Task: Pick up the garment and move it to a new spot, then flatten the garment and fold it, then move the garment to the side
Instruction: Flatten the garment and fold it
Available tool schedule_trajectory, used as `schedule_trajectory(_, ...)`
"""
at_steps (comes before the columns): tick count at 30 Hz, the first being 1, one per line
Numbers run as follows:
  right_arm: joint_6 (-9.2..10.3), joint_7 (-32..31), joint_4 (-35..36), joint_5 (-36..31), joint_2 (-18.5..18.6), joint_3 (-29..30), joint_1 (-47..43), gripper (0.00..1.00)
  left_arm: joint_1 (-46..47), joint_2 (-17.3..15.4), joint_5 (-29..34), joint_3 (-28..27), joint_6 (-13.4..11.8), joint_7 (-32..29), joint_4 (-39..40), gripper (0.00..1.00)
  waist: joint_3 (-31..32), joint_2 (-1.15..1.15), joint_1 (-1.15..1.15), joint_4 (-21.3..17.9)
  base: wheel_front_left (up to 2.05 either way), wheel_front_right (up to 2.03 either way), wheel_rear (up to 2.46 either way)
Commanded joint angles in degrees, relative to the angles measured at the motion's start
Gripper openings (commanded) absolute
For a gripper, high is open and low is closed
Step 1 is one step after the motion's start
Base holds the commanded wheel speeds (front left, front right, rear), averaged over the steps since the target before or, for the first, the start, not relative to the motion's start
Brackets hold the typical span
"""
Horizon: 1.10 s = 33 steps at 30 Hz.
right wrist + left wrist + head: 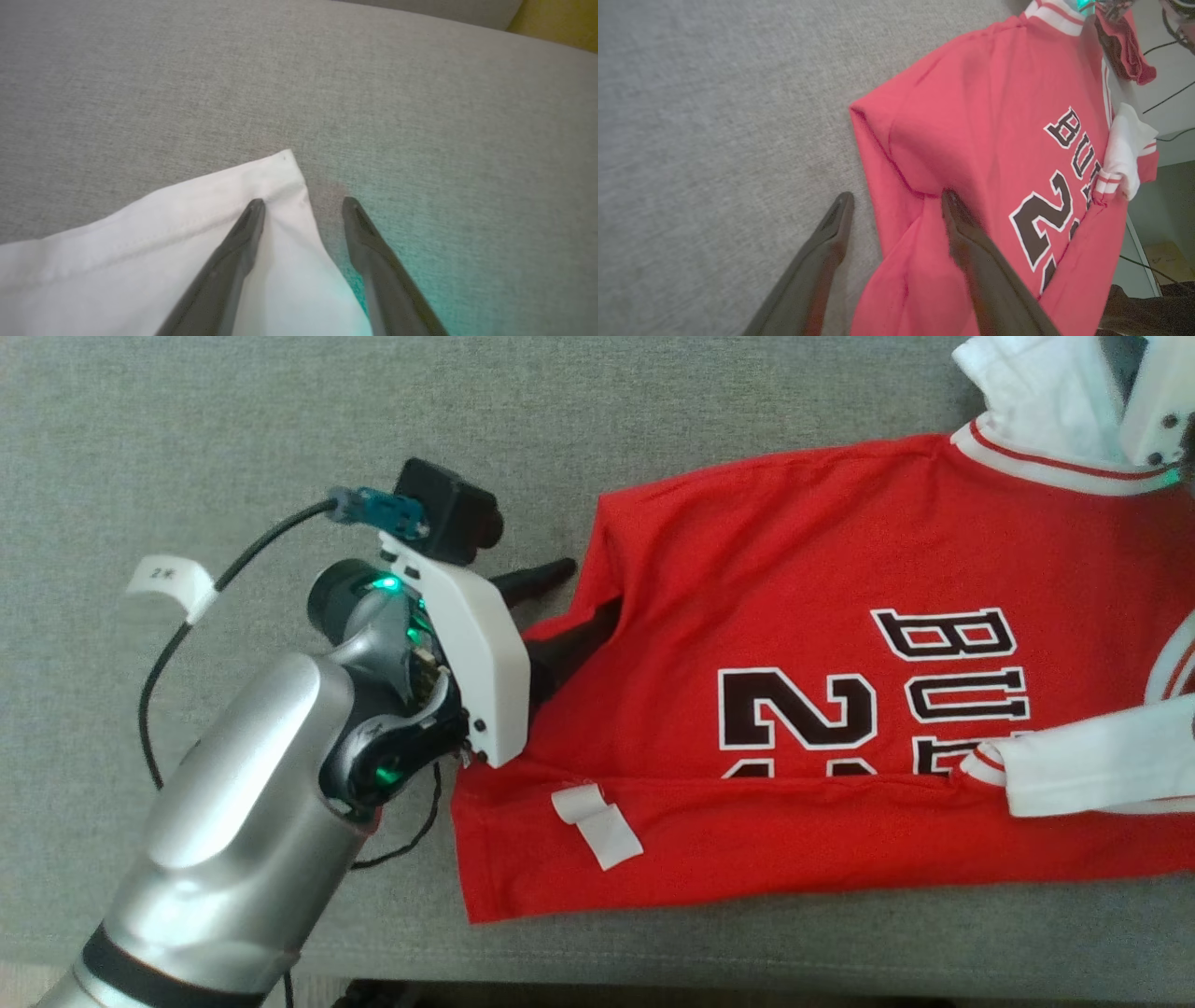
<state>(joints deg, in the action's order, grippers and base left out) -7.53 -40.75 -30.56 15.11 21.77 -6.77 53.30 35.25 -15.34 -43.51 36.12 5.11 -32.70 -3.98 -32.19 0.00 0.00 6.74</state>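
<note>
The left gripper [896, 196] has its fingers spread wide across the red cloth jersey [985, 126] edge. The right wrist view shows the right gripper [303, 201] with fingers apart around a white cloth sleeve corner [196, 210].

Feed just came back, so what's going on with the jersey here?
The red jersey lies spread on the gray cushion. The left pincer is open astride its edge, and the right pincer is open astride a white sleeve corner. Neither has gripped yet.
</note>
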Motion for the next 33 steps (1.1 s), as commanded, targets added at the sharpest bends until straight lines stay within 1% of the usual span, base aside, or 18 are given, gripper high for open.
schedule_trajectory(1, 0.04, 0.19, 0.5, 0.85, -1.0, -1.87, -1.05, 0.0, -1.83, -1.11, 0.15, -0.08, 0.29, -1.32, 0.22, 0.58, -0.06, 0.0, 0.0, 0.01, 0.0, 0.0, 0.0)
schedule_trajectory(2, 0.04, 0.42, 0.55, 1.33, -1.02, -2.23, -1.02, 0.0, -1.9, -1.0, 0.13, 0.3, 0.41, -1.33, 0.06, 0.25, -0.05, 0.0, 0.0, 0.0, 0.0, 0.0, 0.0)
schedule_trajectory(3, 0.04, 0.78, 0.66, 1.8, -0.97, -2.56, -0.97, 0.0, -1.94, -0.91, 0.18, 0.53, 0.49, -1.18, -0.19, 0.0, -0.02, 0.0, 0.0, -0.02, 0.0, 0.0, 0.0)
schedule_trajectory(5, 0.04, 1.45, 0.88, 2.16, -0.86, -2.79, -0.85, 0.0, -1.89, -0.9, 0.31, 0.7, 0.57, -0.94, -0.51, 0.0, 0.03, 0.0, 0.0, -0.06, 0.0, 0.0, 0.0)
schedule_trajectory(9, 0.04, 5.58, 1.53, 3.79, -0.57, -1.89, -0.19, 0.0, -1.56, -1.02, 0.8, 0.12, 0.46, 0.92, -1.5, 0.0, 0.68, 0.0, 0.0, -0.23, 0.0, 0.0, 0.0)
schedule_trajectory(12, 0.04, 8.35, 2.34, 5.09, -0.1, -1.28, -0.38, 0.0, -1.75, -1.71, 0.97, -1.37, -0.34, 2.63, -1.3, 0.0, 1.57, 0.0, 0.0, -0.48, 0.0, 0.0, 0.0)
schedule_trajectory(16, 0.04, 10.5, 4.69, 7.65, 1.28, -0.89, -2.22, 0.0, -2.94, -3.2, 0.64, -3.36, -1.32, 4.28, -0.12, 0.0, 3.1, 0.0, 0.0, -0.96, 0.0, 0.0, 0.0)
schedule_trajectory(21, 0.04, 11.64, 8.74, 10.35, 3.41, 0.28, -5.6, 0.0, -4.93, -4.53, -0.34, -5.81, -2.81, 5.95, 2.06, 0.0, 5.05, 0.0, 0.0, -1.77, 0.0, 0.0, 0.0)
schedule_trajectory(25, 0.04, 11.97, 12.19, 11.9, 4.26, 1.6, -9.07, 0.0, -6.55, -5.38, -0.92, -7.29, -3.91, 6.95, 3.03, 0.0, 6.78, 0.0, 0.0, -2.35, 0.0, 0.0, 0.0)
schedule_trajectory(30, 0.04, 11.48, 17.42, 13.3, 4.59, 3.31, -14.26, 0.0, -8.16, -5.57, -1.87, -8.37, -4.75, 7.83, 3.62, 0.0, 8.52, 0.0, 0.0, -3.03, 0.0, 0.0, 0.0)
schedule_trajectory(33, 0.04, 11.11, 21.01, 13.96, 4.22, 4.87, -17.77, 0.0, -8.66, -5.69, -1.89, -8.5, -4.71, 8.5, 3.75, 0.0, 9.19, 0.0, 0.0, -3.43, 0.0, 0.0, 0.0)
